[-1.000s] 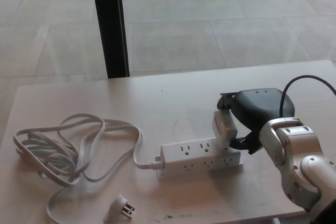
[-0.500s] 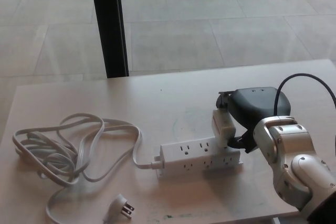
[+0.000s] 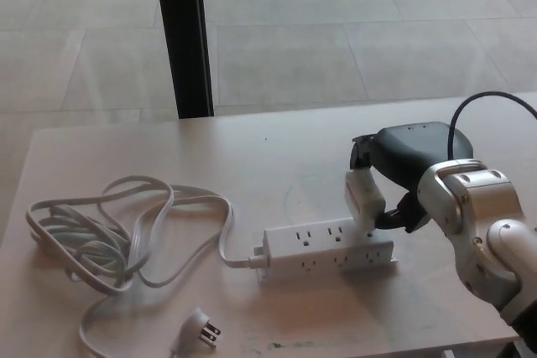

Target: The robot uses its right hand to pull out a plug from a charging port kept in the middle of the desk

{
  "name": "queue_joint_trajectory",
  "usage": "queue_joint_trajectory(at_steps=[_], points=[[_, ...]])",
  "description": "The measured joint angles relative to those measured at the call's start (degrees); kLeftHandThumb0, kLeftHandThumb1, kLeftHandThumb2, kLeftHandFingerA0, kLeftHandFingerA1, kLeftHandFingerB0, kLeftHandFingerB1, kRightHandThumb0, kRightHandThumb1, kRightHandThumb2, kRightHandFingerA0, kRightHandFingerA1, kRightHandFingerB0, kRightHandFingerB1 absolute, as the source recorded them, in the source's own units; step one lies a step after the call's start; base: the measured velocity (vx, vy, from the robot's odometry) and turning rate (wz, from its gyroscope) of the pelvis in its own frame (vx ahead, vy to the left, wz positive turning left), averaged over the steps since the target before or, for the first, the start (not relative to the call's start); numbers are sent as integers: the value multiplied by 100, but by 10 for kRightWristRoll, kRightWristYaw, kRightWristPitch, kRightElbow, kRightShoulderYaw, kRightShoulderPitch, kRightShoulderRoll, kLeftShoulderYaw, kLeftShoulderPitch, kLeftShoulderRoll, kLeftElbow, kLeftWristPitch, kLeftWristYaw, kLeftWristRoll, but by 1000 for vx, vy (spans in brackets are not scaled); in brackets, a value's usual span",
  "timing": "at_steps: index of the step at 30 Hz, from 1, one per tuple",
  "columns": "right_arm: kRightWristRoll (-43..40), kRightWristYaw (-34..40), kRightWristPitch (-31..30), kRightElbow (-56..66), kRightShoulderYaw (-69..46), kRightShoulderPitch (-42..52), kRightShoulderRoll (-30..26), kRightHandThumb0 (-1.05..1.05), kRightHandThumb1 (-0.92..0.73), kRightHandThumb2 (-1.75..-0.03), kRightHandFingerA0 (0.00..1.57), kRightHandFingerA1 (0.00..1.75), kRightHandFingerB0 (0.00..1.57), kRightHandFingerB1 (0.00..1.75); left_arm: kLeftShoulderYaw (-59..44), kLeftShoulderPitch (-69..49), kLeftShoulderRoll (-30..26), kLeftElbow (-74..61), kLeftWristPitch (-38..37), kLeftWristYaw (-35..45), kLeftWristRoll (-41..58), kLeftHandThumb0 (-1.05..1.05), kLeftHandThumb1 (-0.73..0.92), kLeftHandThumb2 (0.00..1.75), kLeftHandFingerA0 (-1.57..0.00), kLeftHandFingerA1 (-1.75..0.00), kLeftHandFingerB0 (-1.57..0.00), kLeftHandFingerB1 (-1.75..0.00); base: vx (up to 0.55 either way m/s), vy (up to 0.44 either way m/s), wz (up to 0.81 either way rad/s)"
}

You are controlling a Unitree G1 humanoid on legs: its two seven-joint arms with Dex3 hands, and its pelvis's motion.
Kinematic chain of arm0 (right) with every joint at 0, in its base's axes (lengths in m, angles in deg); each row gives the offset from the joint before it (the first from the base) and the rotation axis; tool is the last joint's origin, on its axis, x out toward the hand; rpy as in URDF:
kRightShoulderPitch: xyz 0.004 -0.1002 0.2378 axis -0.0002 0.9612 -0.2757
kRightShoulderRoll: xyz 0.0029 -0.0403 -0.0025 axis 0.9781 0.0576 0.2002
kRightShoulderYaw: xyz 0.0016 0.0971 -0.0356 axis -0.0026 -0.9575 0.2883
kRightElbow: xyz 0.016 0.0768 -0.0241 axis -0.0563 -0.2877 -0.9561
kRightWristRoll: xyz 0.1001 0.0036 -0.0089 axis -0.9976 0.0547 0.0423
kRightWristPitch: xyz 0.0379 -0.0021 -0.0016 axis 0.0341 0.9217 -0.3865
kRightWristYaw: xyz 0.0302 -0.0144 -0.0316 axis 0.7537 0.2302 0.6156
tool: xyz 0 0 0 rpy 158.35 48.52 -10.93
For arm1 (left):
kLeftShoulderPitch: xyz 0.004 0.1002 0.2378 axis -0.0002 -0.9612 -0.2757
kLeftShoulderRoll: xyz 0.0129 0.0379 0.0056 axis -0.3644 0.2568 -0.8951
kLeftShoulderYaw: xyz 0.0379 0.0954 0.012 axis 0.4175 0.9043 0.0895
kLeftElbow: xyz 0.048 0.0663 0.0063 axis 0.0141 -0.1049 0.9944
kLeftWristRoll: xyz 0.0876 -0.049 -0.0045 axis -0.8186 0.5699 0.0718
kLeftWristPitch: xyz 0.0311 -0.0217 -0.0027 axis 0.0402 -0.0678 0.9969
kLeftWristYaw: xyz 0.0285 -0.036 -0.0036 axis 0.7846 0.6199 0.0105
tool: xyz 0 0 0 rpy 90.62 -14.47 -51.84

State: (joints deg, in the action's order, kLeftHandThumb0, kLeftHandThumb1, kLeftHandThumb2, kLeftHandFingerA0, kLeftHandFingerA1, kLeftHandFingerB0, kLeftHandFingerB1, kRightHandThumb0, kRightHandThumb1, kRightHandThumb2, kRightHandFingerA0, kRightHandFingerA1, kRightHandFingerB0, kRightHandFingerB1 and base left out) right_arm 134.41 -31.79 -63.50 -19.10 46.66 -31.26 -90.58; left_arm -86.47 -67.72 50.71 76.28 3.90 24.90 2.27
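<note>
As we looked down from the head view, our right hand (image 3: 401,175) was closed around the white plug adapter (image 3: 363,197), a finger (image 3: 362,153) hooked over its top and the thumb under its right side. The adapter stood tilted at the right end of the white power strip (image 3: 329,249), which lay with its long axis along the desk's (image 3: 252,165) front edge, roughly mid-desk. Whether the prongs were free of the socket we could not tell. The adapter's long axis ran upward, so we judged the pull should go up, away from the strip. The strip's cord (image 3: 109,232) coiled toward the left edge, its own plug (image 3: 199,330) near the front edge. Our left hand was out of view.
</note>
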Motion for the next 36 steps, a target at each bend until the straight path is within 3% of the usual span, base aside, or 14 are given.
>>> queue_joint_trajectory(at_steps=[3,9,13,15,18,19,23,28,29,30,31,32,35,36], points=[[-4,-9,7,11,-7,-1,-5,-35,-63,-77,86,170,77,91,0,0,0,0,0,0,0,-76,92,73,-70,-53,-54,-43,0,0,0],[-10,-21,12,17,-10,-1,-4,-35,-62,-79,87,175,74,117,0,1,0,-1,1,-3,0,-77,92,77,-72,-55,-55,-43,0,0,0],[-13,-22,10,17,-18,-1,6,-37,-62,-79,88,175,77,110,2,1,0,-1,3,-5,0,-78,92,74,-73,-53,-56,-43,0,0,0],[-13,-21,9,17,-19,-1,11,-36,-60,-83,91,175,75,141,2,1,0,-1,4,-6,0,-77,92,75,-71,-52,-55,-43,0,0,0],[-12,-20,9,17,-20,-1,13,-37,-61,-81,88,175,72,143,2,-1,0,0,5,-6,0,-78,92,76,-69,-53,-53,-43,0,0,0],[-12,-20,9,17,-20,-1,12,-37,-63,-78,87,171,70,82,1,-3,0,0,5,-6,1,-77,92,75,-73,-53,-55,-43,0,0,0],[-11,-24,6,22,-29,-1,-3,-40,-64,-66,88,165,70,53,-1,-7,0,2,5,-6,2,-77,92,74,-72,-52,-55,-43,0,0,0],[-11,-20,13,19,-56,-2,-62,-37,-60,-81,89,175,84,107,-3,-18,1,-2,5,-6,4,-82,92,76,-71,-51,-52,-43,0,0,0],[-11,-17,17,16,-62,-2,-77,-36,-61,-87,90,175,79,140,-3,-19,2,-3,5,-6,4,-79,92,74,-73,-53,-55,-43,0,0,0],[-11,-14,22,12,-70,-1,-90,-43,-53,-103,115,131,83,105,-3,-19,2,-2,5,-6,4,-81,92,75,-72,-52,-55,-43,0,0,0],[-11,-10,26,9,-75,1,-102,-40,-70,-72,90,175,79,107,-3,-19,2,-2,5,-6,5,-80,92,75,-73,-54,-57,-44,0,0,0],[-10,-7,29,7,-76,3,-115,-39,-70,-73,89,175,75,129,-3,-19,2,-1,5,-6,5,-80,92,74,-76,-55,-58,-44,0,0,0],[-7,4,41,-9,-75,12,-146,-40,-63,-78,84,173,78,115,-3,-18,2,1,5,-6,5,-81,92,77,-72,-53,-54,-44,0,0,0],[-5,6,44,-15,-73,14,-152,-47,-51,-101,114,131,84,108,-3,-18,2,0,5,-6,5,-79,92,76,-73,-52,-55,-44,0,0,0]])
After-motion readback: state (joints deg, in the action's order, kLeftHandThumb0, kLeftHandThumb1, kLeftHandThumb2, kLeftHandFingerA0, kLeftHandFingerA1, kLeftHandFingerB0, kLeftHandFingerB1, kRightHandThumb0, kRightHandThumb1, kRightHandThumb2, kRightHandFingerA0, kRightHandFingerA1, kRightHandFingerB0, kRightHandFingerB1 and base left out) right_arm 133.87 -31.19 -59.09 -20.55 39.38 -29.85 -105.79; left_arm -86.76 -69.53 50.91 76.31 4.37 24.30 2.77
